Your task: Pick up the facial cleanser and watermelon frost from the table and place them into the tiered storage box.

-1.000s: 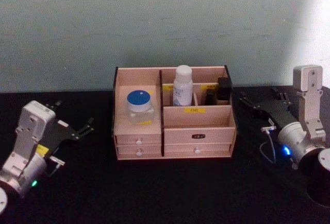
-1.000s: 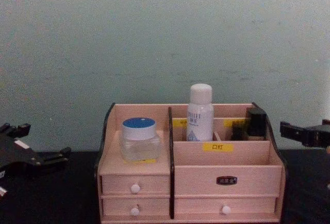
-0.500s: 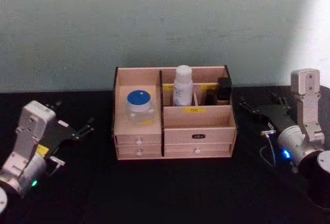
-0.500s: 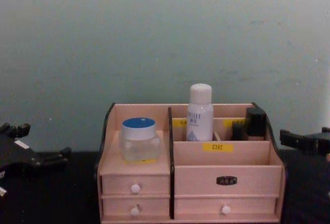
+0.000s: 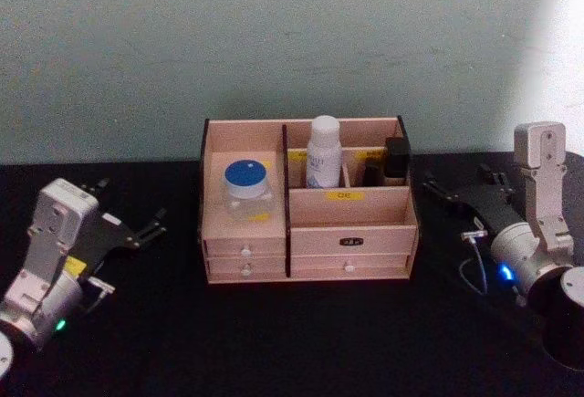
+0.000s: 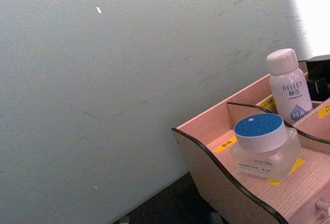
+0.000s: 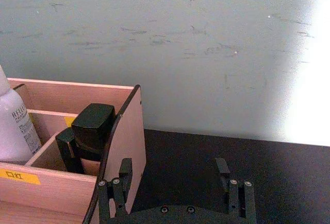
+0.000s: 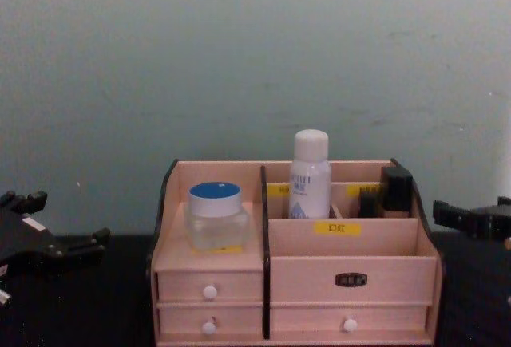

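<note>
Both items sit in the storage box (image 5: 308, 201): the cleanser bottle (image 5: 323, 151) upright in a rear compartment, the blue-lidded jar (image 5: 248, 190) on the left shelf. Left gripper (image 5: 130, 230) and right gripper (image 5: 453, 193) flank the box, clear of it, fingers spread, holding nothing. Task looks complete; probably only parking the arms remains.

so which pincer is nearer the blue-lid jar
Left. The jar sits in the box's left compartment; the left pincer is held above the table just left of the box, while the right pincer is beyond the box's far side.
</note>
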